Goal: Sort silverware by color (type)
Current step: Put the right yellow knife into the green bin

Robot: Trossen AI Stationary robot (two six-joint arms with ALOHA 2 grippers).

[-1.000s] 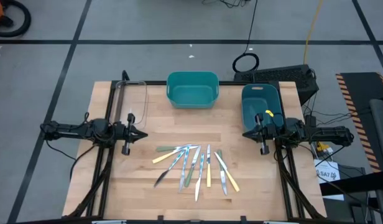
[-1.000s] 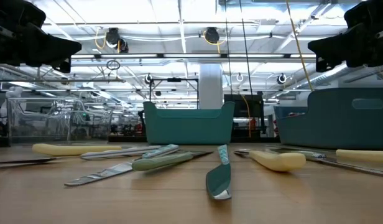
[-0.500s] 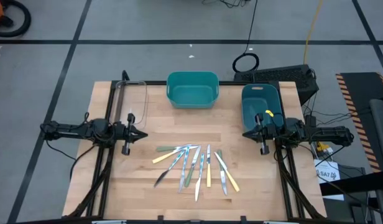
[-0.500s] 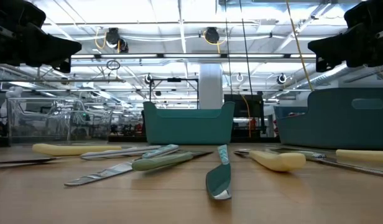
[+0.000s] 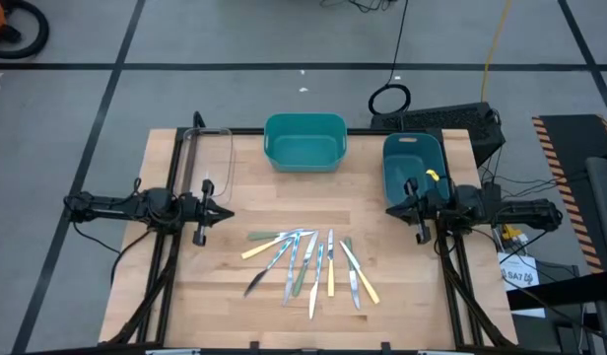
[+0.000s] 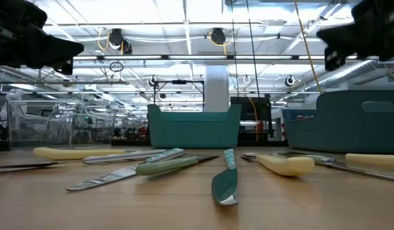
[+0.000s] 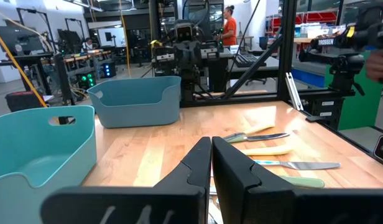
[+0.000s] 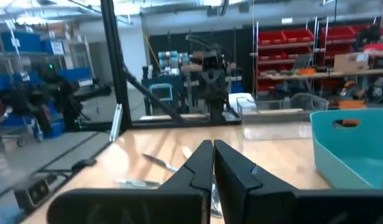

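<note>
The silverware [image 5: 308, 261] lies in a loose pile on the wooden table's near middle, all pieces flat on the boards. It is several thin utensils with yellow [image 6: 285, 165], pale green [image 6: 166, 166] or light blue [image 6: 226, 174] handles. My left gripper [image 5: 228, 212] hangs shut above the table's left side, pointing level toward the middle; its fingers [image 7: 211, 140] meet with nothing between them. My right gripper [image 5: 389, 210] is shut too [image 8: 213, 143], above the right side and facing the left one. Both stay well clear of the pile.
A teal bin [image 5: 303, 141] stands at the far middle and a blue bin [image 5: 412, 160] at the far right, beside my right arm. A clear tray [image 5: 211, 156] sits at the far left. Bare wood lies between the pile and each arm.
My right gripper has risen a little and rolled slightly about its own line; it stays shut. The silverware has not moved.
</note>
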